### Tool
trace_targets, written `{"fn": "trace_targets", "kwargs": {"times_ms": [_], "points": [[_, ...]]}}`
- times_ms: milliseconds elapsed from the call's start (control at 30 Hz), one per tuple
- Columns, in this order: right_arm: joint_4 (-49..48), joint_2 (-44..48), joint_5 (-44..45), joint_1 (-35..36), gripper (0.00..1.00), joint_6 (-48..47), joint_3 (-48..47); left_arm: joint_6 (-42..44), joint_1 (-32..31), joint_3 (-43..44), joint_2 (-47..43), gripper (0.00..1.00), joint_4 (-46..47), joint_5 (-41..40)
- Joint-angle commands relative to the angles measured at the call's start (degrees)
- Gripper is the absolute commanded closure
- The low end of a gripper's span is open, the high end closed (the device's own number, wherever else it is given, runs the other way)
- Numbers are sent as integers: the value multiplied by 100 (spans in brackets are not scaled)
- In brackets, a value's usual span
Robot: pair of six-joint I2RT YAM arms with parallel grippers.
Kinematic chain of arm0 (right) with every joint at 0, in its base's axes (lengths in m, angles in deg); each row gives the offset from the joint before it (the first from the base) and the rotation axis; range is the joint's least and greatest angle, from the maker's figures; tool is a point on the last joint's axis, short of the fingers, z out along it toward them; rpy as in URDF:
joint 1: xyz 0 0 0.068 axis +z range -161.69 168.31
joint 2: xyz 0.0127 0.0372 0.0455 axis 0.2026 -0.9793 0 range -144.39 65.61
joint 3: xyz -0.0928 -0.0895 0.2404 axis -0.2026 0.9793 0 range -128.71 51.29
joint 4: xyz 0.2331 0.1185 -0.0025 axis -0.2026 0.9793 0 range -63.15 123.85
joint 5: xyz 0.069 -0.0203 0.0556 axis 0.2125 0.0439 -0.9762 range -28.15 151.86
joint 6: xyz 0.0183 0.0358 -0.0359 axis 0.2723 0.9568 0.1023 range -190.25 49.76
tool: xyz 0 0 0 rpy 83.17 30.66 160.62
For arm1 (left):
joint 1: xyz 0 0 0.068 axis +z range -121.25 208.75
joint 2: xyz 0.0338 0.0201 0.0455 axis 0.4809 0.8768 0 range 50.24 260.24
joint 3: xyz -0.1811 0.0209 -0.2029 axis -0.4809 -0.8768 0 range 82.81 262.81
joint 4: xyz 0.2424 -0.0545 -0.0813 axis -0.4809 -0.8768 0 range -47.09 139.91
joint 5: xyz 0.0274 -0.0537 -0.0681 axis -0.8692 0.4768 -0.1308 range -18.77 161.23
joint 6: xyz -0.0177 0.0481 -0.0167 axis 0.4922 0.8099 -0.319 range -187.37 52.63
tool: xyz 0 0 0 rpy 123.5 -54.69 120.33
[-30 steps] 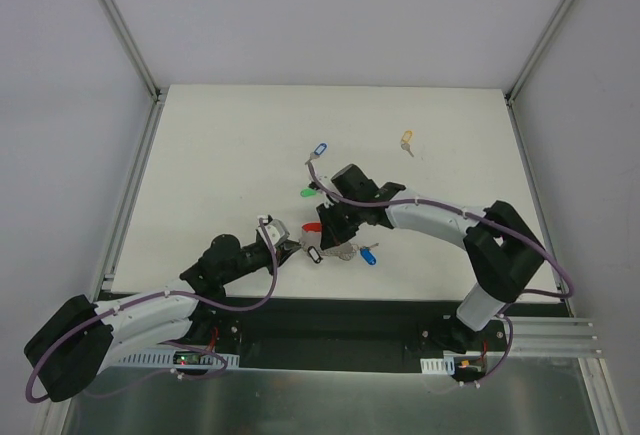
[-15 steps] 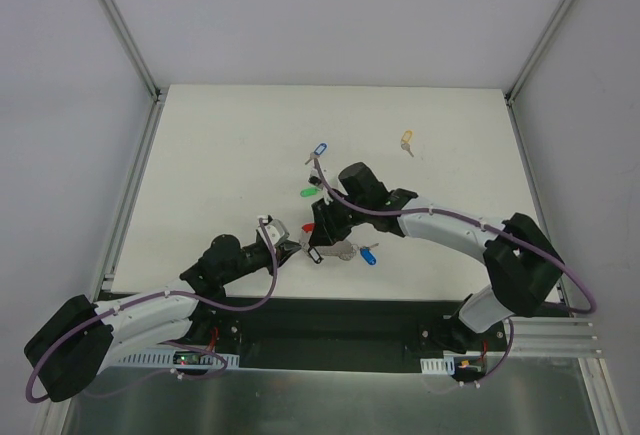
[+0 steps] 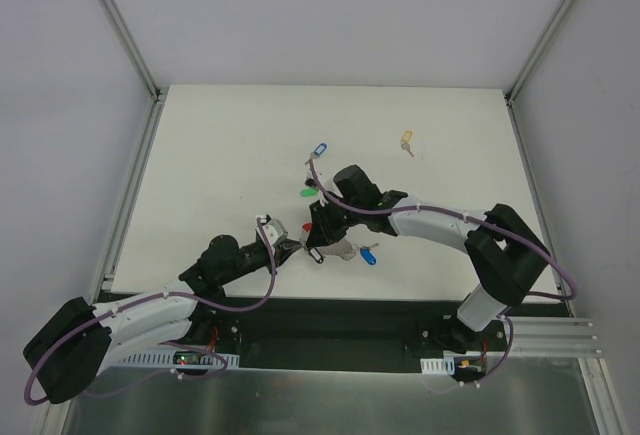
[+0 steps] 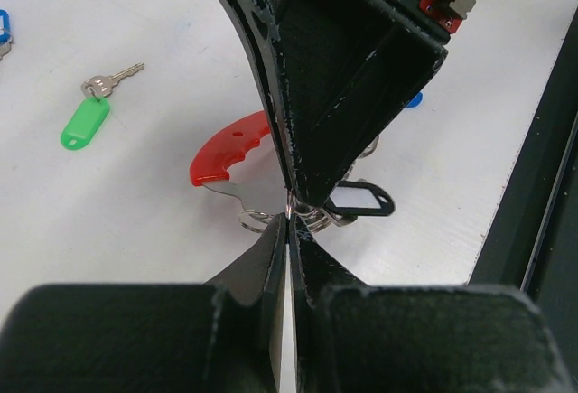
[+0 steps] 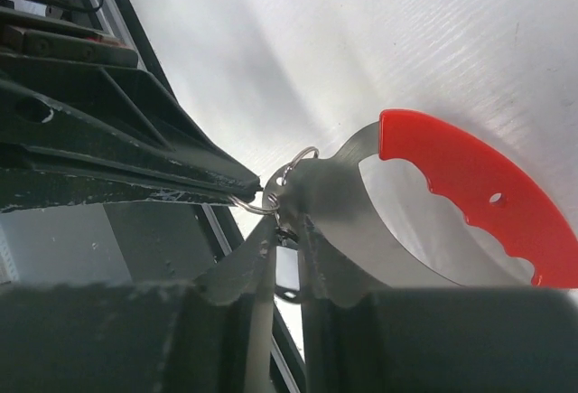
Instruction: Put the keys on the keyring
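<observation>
— White table (image 3: pixel 220 175), top view: where's the keyring (image 3: pixel 306 226)?
— Mid-table, between both arms.
— Left wrist?
— Left end effector (image 4: pixel 288 223) clenched on a wire ring (image 4: pixel 253 222).
— Right wrist?
— Right end effector (image 5: pixel 284 230) narrowly parted at keyring's grey band; grip unclear.

Glossy red plastic-handled metal keyring (image 5: pixel 470 185)

White table (image 3: pixel 220 175); yellow key (image 3: pixel 407 140), green key (image 3: pixel 308 193)
</observation>
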Motion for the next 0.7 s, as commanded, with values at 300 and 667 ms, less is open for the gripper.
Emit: {"fn": "trace_targets", "kwargs": {"times_ms": [300, 667], "points": [[188, 176, -163, 29, 99, -362, -116, -119, 20, -24, -46, 80, 330, 42], [779, 185, 267, 249, 99, -644, -485, -75, 20, 424, 384, 60, -145, 156]]}}
